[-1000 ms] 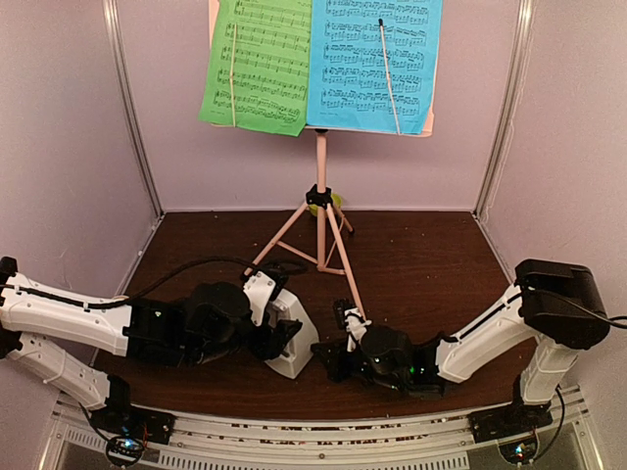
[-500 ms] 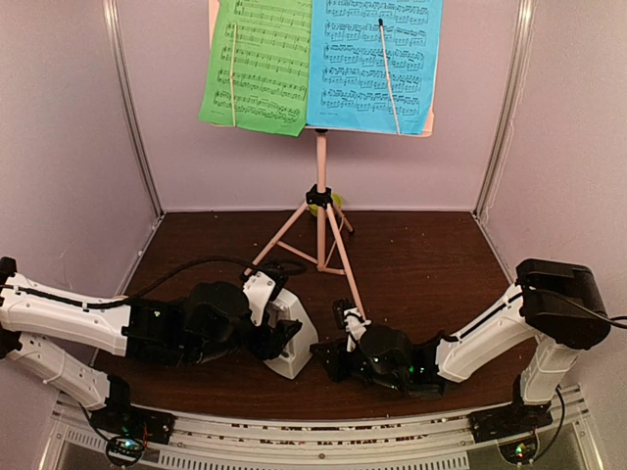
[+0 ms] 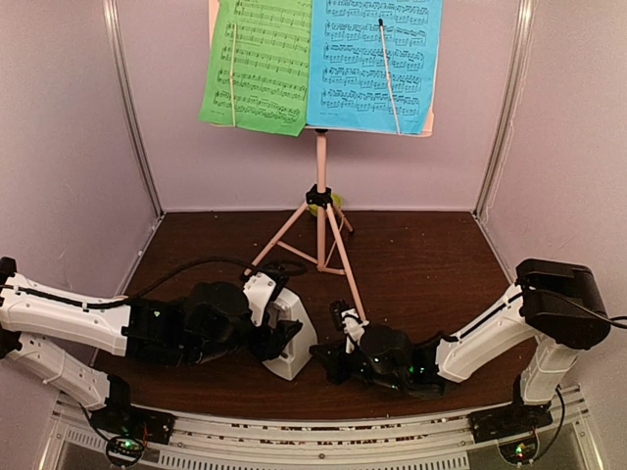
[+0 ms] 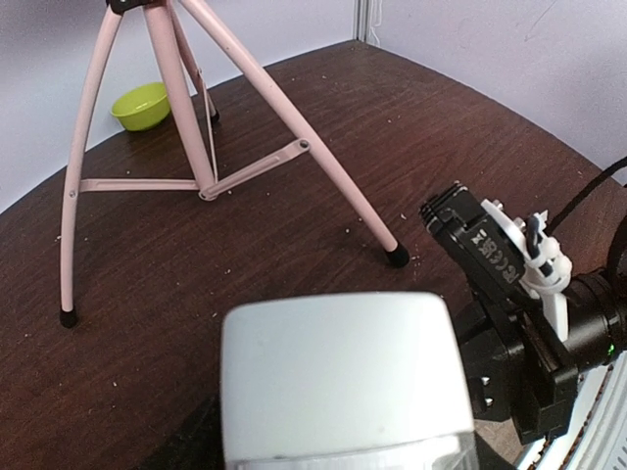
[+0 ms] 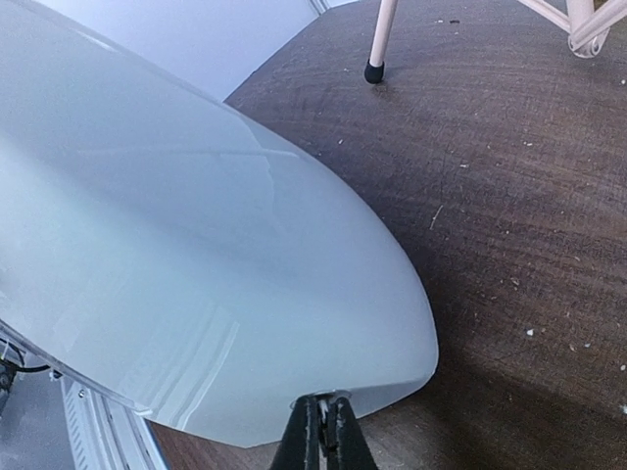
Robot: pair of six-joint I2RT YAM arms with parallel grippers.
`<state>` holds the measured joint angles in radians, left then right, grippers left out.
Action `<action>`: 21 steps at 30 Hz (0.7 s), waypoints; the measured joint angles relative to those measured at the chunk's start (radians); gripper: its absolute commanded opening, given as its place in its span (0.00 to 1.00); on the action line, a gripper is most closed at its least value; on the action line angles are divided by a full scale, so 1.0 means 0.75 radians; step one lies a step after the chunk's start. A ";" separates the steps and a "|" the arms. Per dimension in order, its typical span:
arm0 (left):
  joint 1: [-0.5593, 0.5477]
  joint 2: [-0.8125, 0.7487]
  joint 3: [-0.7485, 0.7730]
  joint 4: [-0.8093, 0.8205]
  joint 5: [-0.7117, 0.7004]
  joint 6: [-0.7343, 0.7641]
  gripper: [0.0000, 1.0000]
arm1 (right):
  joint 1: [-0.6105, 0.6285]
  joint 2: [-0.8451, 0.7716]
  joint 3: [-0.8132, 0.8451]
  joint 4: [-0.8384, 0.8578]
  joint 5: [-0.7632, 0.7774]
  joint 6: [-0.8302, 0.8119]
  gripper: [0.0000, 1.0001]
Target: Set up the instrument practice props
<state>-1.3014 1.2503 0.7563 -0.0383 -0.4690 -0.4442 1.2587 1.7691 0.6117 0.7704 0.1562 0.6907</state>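
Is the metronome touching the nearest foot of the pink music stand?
Apart. The left wrist view shows a strip of bare table between the metronome and the stand's black-tipped foot.

music stand top cropped, metronome btm cropped, bowl mostly hidden behind stand

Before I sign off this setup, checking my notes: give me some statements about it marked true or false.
1. The green sheet sits left of the blue sheet on the music stand. True.
2. The metronome stands on the stand's desk. False: it stands on the table, in front of the stand's legs.
3. The right gripper is wide open. False: it is shut, right by the metronome.
4. A lime-green bowl lies behind the stand's legs. True.
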 measured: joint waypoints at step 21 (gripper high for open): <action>0.012 -0.061 -0.077 0.188 0.008 0.109 0.23 | -0.147 -0.023 -0.133 0.318 -0.198 0.531 0.00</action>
<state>-1.2926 1.2049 0.6987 0.1024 -0.4633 -0.3626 1.1484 1.7515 0.5121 1.0088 0.0074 1.0885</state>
